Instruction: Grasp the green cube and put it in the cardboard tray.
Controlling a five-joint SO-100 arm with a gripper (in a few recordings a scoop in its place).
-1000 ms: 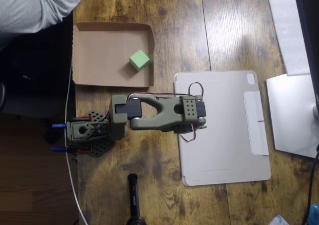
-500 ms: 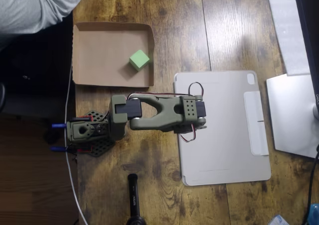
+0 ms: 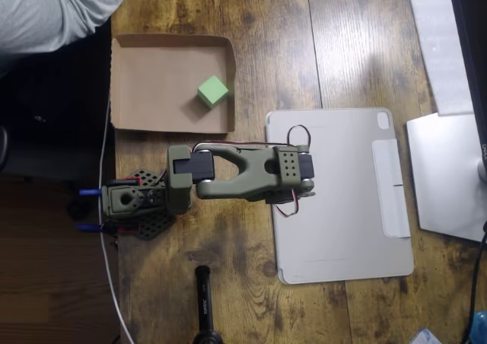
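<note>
Plainly, the green cube point(image 3: 212, 90) already sits inside the cardboard tray point(image 3: 144, 51), near the tray's right wall, so the placing looks done. By its look it is a light, stiff little block with matte faces (probably foam or painted wood, not slippery), and any regrasp would best pinch two opposite flat sides. The pincer point(image 3: 293, 192) is folded under the olive arm point(image 3: 236, 173), above the wooden worktop, well apart from the cube; whether its jaws are parted or together I cannot tell. Counted: one cube, one tray, one grey slab, one arm on the wooden worktop point(image 3: 350, 47).
</note>
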